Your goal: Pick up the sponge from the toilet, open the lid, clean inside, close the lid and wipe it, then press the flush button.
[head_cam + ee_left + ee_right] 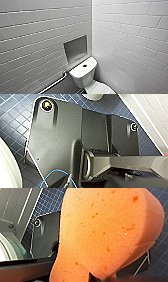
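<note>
Sponge [105,230] clamped in right pincer [96,277], held clear of blue floor tiles [160,255] for carrying to toilet [83,75]; left pincer: can't tell open or closed.

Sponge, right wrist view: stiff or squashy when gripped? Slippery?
The sponge probably squashes easily: its orange face is pitted with open pores. It is likely light for its bulk, for the same reason. The matte, grainy surface suggests it shouldn't slip, though I can't tell whether it's wet.
</note>
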`<state>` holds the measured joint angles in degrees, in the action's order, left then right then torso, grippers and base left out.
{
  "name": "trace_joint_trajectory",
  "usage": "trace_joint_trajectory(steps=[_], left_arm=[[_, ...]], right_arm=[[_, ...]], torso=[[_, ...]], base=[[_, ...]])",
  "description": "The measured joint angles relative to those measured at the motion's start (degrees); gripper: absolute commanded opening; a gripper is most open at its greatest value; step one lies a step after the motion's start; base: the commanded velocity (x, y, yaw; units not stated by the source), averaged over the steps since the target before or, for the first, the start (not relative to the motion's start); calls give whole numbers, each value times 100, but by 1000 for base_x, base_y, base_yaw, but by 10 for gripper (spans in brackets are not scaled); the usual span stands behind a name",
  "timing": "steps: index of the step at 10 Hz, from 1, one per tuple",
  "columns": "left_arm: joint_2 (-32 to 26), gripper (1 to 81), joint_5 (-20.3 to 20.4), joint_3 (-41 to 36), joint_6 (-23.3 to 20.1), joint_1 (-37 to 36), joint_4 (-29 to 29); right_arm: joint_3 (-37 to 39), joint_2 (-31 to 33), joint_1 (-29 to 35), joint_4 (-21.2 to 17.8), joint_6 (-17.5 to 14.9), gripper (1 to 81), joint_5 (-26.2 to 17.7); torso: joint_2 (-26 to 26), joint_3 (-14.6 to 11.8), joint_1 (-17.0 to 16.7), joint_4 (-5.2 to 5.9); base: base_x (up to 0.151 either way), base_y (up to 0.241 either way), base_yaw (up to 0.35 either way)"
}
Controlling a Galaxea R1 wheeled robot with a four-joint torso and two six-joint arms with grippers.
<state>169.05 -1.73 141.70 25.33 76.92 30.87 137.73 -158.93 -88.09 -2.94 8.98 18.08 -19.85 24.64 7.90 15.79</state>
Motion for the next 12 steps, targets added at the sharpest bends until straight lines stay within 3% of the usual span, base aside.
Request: trace_joint_trajectory(steps=[3,4,9,12], left_arm=[[0,811,-2,11,0,20,-2],[2,811,2,16,0,34,-2],[411,811,-22,909,-22,179,0],[610,811,-13,1136,-26,223,-2]], right_arm=[[124,-146,-20,11,0,10,-15],[202,-194,-22,20,0,10,-11],[1184,-844,-48,24,-39,10,-827],[1624,-1200,-157,178,-491,10,-929]], torso=[[35,-601,-29,0],[33,-682,-37,0],[33,-741,-42,0],[33,-741,-44,0]], base=[[0,0,0],[0,0,0],[0,0,0],[0,0,0]])
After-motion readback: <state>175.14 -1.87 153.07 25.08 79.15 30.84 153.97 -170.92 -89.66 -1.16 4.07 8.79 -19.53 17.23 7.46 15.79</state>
